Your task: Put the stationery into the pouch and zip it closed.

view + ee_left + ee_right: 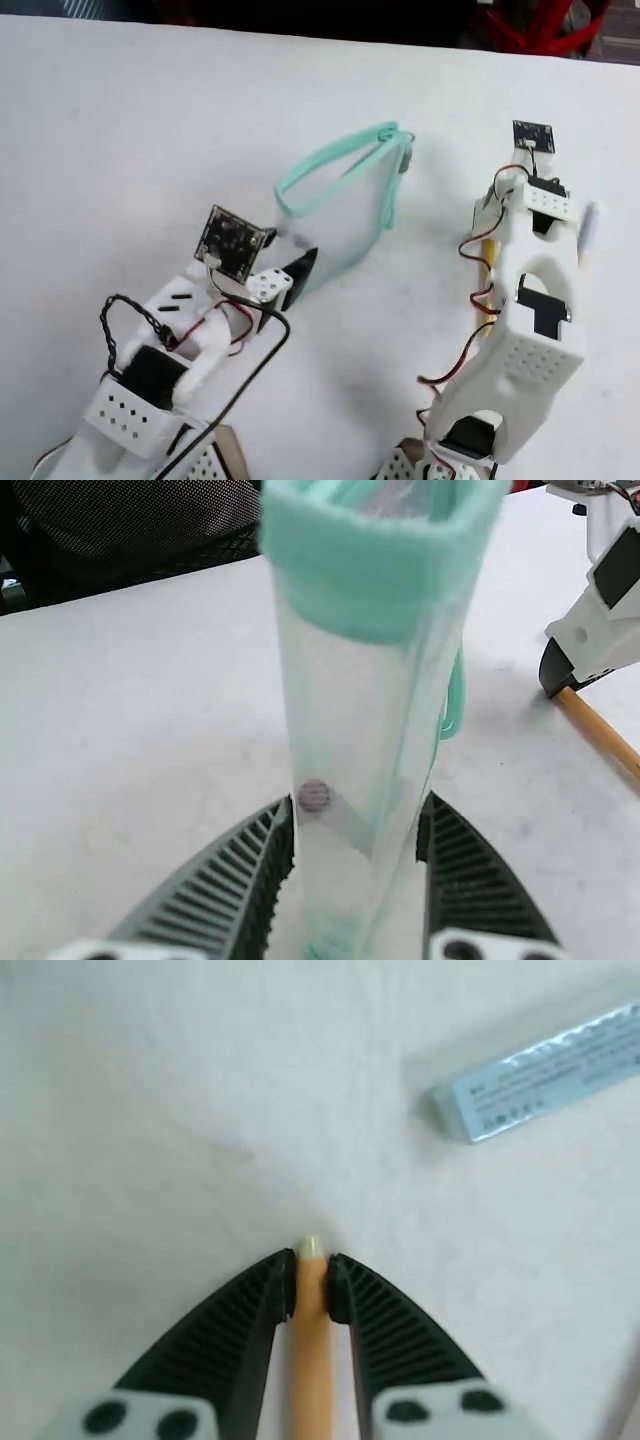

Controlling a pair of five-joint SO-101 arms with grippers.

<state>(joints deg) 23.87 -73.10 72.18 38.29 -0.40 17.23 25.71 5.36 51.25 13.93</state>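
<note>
Here, the left arm's black ribbed fingers [245,875] are clamped on the closed end of a translucent plastic pouch with a mint-green zipper band [345,205], which sits near the middle of the white surface [120,130]. From that grip the pouch runs away from the left arm. Its green-edged mouth is at the far end and gapes as a narrow loop, so the zipper is not closed. The mouth stands apart from the right arm, with a strip of bare surface between them. Broad open surface lies on the pouch's other side and beyond it, up to the far edge, where the dark room begins. The right arm's fingers [235,1330] are shut tight on a slim orange-yellow wooden pencil [310,1300], gripping it near its pale tip, which pokes just past the fingertips and sits low over the surface. In the left wrist view the pencil's shaft slants out from under those fingers along the surface, well apart from the pouch. A pale blue rectangular box [540,1080] lies flat on the surface ahead of the pencil tip and off to one side, touching neither pencil nor fingers.
</note>
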